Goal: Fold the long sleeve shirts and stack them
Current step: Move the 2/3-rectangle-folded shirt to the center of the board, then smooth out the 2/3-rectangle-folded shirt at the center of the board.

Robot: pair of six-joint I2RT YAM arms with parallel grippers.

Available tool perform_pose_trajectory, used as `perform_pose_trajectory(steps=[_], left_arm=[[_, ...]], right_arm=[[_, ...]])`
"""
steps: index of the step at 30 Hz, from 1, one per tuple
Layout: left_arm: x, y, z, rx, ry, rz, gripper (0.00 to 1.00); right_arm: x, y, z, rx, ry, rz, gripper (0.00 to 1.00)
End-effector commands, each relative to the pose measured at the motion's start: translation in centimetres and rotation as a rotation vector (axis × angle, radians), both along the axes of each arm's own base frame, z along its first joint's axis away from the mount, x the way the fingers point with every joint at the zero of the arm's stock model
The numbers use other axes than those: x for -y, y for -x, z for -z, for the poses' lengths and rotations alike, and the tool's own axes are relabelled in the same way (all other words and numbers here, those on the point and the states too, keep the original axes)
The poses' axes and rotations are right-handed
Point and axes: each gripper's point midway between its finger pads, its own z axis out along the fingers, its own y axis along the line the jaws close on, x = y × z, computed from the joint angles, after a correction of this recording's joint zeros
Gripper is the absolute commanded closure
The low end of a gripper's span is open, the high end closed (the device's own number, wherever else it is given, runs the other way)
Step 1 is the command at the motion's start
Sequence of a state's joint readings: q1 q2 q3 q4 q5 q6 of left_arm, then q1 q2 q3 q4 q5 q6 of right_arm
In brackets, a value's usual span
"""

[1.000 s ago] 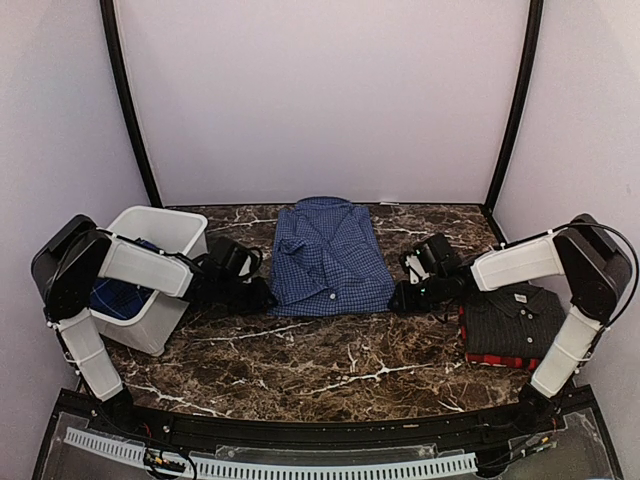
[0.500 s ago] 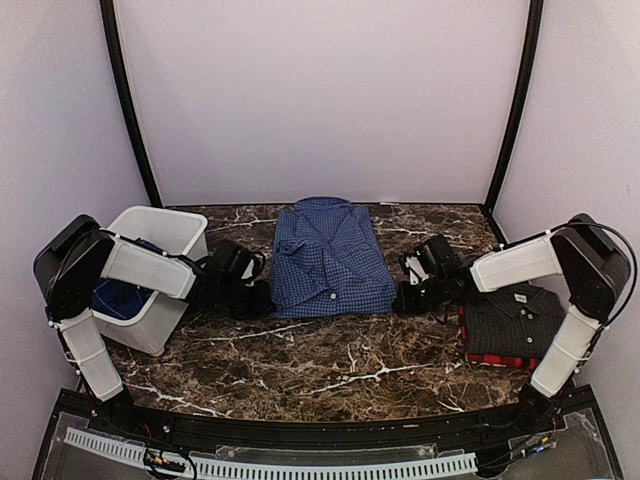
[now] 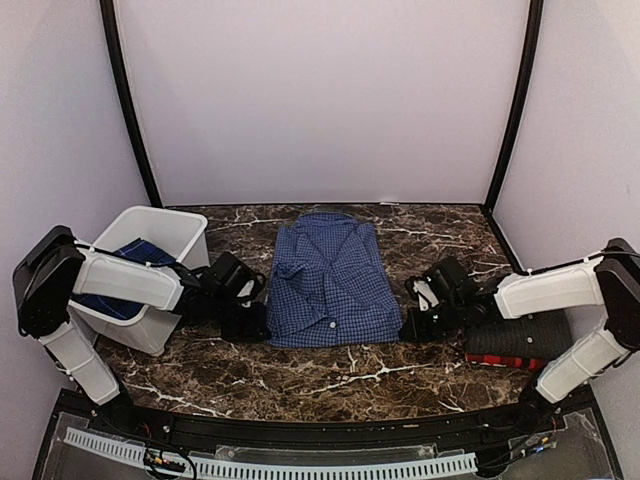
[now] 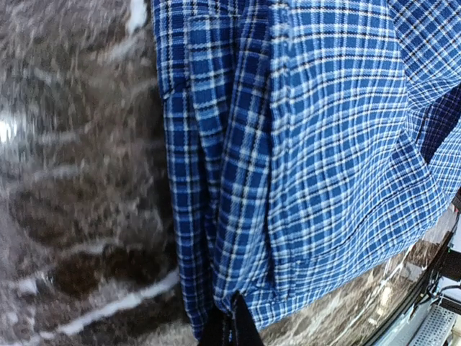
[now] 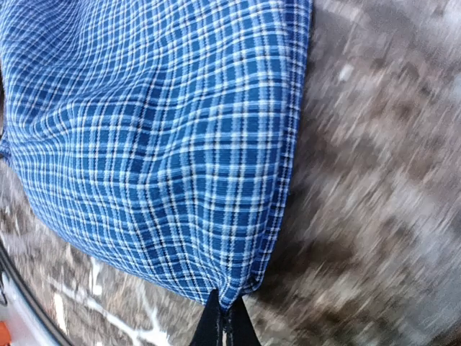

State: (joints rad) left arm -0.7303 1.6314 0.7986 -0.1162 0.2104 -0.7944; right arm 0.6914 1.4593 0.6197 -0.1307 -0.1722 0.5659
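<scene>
both arms sit lower and nearer than a second ago, and their fingers have closed; the shirt's near hem has crept slightly towards the arm bases.

nearest, the left hand (image 4: 229,328) is pinched fully together on the near left corner of the blue-and-white check shirt (image 3: 325,275), and the right hand (image 5: 222,324) is pinched the same way on the near right corner. the shirt lies flat in the middle of the desk (image 3: 330,378), collar at the far end, sleeves already tucked in, so it looks mostly folded. my guess is that the step in hand is a drag of the shirt along the desk towards the arm bases.

to the right, partly under the right arm, a folded black pinstripe shirt (image 3: 520,338) rests on a red-and-black plaid shirt (image 3: 498,360), only the plaid's near edge showing; two shirts seem finished and stacked. to the left, a white plastic bin (image 3: 165,214) stands tilted with dark blue cloth (image 3: 105,300) inside; whether that is another shirt i cannot tell.

the desk is dark brown marble-patterned with white veins, and a black rail (image 3: 300,432) runs along its near edge. behind it stand plain pale lilac walls (image 3: 320,100) and two black poles (image 3: 125,100) at the back corners.
</scene>
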Motion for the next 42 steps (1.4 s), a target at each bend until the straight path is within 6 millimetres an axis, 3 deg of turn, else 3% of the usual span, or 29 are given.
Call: perform_pose_trajectory(steps=[1, 6, 10, 14, 20, 26, 28, 32, 36, 42], left_arm=[[-2.3, 4.7, 0.6, -0.110, -0.052, 0.011, 1.00], [-2.8, 7.2, 0.7, -0.155, -0.041, 0.005, 0.99], [-3.1, 7.3, -0.4, -0.132, -0.032, -0.006, 0.88], [-3.0, 6.0, -3.2, -0.057, -0.036, -0.013, 0.74], [-2.3, 3.1, -7.3, 0.067, -0.016, -0.017, 0.60], [-2.5, -0.4, -8.2, 0.121, 0.000, -0.001, 0.56], [-2.8, -1.5, -8.1, 0.127, 0.023, -0.002, 0.54], [-2.3, -3.0, -7.4, 0.116, 0.084, 0.030, 0.53], [-1.4, -4.5, -6.8, 0.127, 0.084, 0.051, 0.53], [-0.2, -6.4, -5.6, 0.119, 0.083, 0.065, 0.53]], right_arm=[[0.3, 4.1, 0.8, -0.087, -0.007, 0.025, 1.00], [0.9, 6.4, 0.6, -0.111, -0.026, 0.045, 0.98], [1.2, 5.8, -1.1, -0.057, -0.023, 0.053, 0.75], [1.1, 4.1, -4.1, 0.041, -0.021, 0.062, 0.58], [-0.6, 0.0, -9.8, 0.276, -0.076, 0.045, 0.56], [-2.5, -4.6, -11.9, 0.415, -0.054, 0.026, 0.54], [-3.3, -5.7, -12.0, 0.412, -0.088, 0.007, 0.53], [-4.9, -7.7, -10.1, 0.335, -0.084, -0.063, 0.53], [-6.7, -8.7, -7.7, 0.267, -0.058, -0.135, 0.53], [-7.6, -10.1, -5.3, 0.210, -0.037, -0.129, 0.54]])
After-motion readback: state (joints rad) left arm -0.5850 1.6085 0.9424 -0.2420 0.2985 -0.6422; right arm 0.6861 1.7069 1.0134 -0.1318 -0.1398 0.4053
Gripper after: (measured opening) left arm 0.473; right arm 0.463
